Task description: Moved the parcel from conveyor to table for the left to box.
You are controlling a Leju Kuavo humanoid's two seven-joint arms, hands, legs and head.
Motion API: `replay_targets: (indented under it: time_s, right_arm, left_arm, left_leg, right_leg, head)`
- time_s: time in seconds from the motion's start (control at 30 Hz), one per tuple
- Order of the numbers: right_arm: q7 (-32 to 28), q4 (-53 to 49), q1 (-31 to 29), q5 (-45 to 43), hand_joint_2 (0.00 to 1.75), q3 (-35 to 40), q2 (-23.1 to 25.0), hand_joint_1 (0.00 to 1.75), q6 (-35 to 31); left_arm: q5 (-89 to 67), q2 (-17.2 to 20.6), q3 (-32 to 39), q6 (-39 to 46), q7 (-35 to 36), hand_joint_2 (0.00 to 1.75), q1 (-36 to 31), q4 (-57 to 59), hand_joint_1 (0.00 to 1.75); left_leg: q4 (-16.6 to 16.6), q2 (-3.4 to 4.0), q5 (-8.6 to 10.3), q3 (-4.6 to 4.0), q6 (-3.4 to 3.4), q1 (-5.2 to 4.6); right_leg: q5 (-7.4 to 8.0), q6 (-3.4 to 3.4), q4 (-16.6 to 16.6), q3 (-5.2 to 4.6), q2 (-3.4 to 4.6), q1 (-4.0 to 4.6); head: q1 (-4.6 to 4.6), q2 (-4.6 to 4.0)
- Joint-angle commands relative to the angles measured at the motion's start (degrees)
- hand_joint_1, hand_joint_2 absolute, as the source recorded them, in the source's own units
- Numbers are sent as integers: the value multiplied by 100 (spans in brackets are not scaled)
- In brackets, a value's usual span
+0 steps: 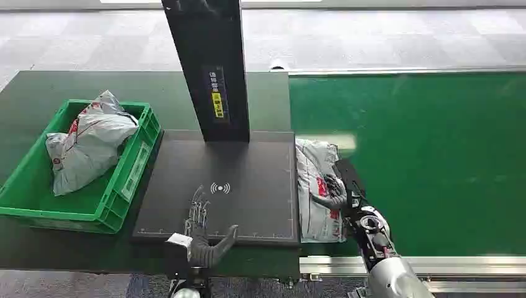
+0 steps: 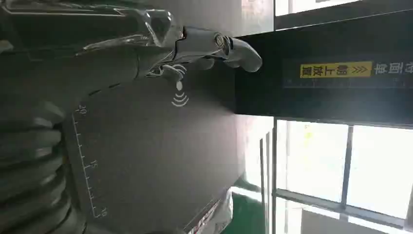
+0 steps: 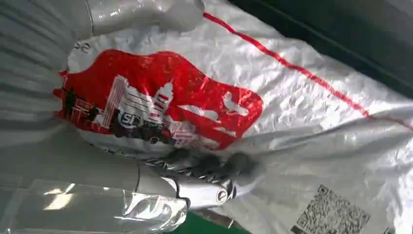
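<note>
Parcel (image 1: pixel 314 186) silver-grey (red print, thin red stripe); crate (image 1: pixel 133 162) green; conveyor belt (image 1: pixel 422 161) green; scan pad (image 1: pixel 248 186) black.

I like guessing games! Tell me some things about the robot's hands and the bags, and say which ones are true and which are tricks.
1. The right hand is on a grey parcel at the green conveyor's edge. True.
2. The green crate is empty. False: a grey bag lies in it.
3. The left hand holds a parcel. False: it holds nothing, over the black scanner plate.
4. The parcel has a red picture. True.
</note>
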Motion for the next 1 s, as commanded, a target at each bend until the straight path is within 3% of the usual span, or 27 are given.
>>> replay_targets:
  time_s: [0.03, 0.3, 0.47, 0.57, 0.7, 0.73, 0.87, 1.0]
  right_arm:
    - [750, 563, 296, 371, 175, 29, -89, 175, -300]
    - [621, 472, 280, 488, 175, 123, -139, 175, -484]
    - [-167, 41, 162, 521, 175, 240, -227, 175, -828]
    - [-1028, -747, 138, 67, 175, 168, -324, 175, -714]
    - [-854, -1122, 245, -37, 175, 237, -386, 175, -579]
    - [-1393, -1638, 401, -316, 175, 224, -425, 175, -632]
    - [-1218, -4550, 1399, -994, 175, 322, -732, 175, -671]
    - [-1141, -4923, 1580, -1070, 175, 296, -759, 175, -673]
  left_arm:
    - [121, -129, -198, 62, 30, 175, -190, 541, 0]
    - [122, -135, -162, 172, 30, 175, -94, 397, 0]
    - [210, -22, -149, 421, 30, 175, 51, 174, 0]
    - [247, 68, -94, 580, 30, 175, 225, -74, 0]
    - [253, 92, -100, 575, 30, 175, 258, -114, 0]
    - [248, 87, -66, 623, 30, 175, 278, -158, 0]
    - [222, 114, -3, 631, 30, 175, 358, -262, 0]
    - [221, 108, 12, 620, 30, 175, 343, -244, 0]
  left_leg:
    - [-11, -36, 6, 19, -7, 8]
    - [-15, -29, 1, 29, -8, 6]
    - [-5, -23, -3, 23, -2, 2]
    - [-7, -11, 1, 13, -7, 2]
    - [-3, -1, -1, -7, -4, -5]
    - [-1, -8, -2, -10, -2, -5]
    - [0, -28, -1, -16, -1, -7]
    - [0, -35, -3, -21, -6, -6]
  right_leg:
    - [-2, 9, -21, 35, -35, 7]
    - [-2, 11, -25, 54, -31, 5]
    - [-4, 11, -12, 45, -20, 1]
    - [3, 15, -15, 36, -12, 2]
    - [2, 15, -4, 15, -1, -5]
    - [0, 15, -2, 14, -6, -4]
    - [-4, 14, 0, 10, -25, -8]
    - [-6, 15, -3, 6, -34, -7]
  head:
    - [2, 0]
    - [2, 0]
    - [-2, 0]
    - [0, 0]
    - [0, 0]
    - [0, 0]
    - [0, 0]
    - [0, 0]
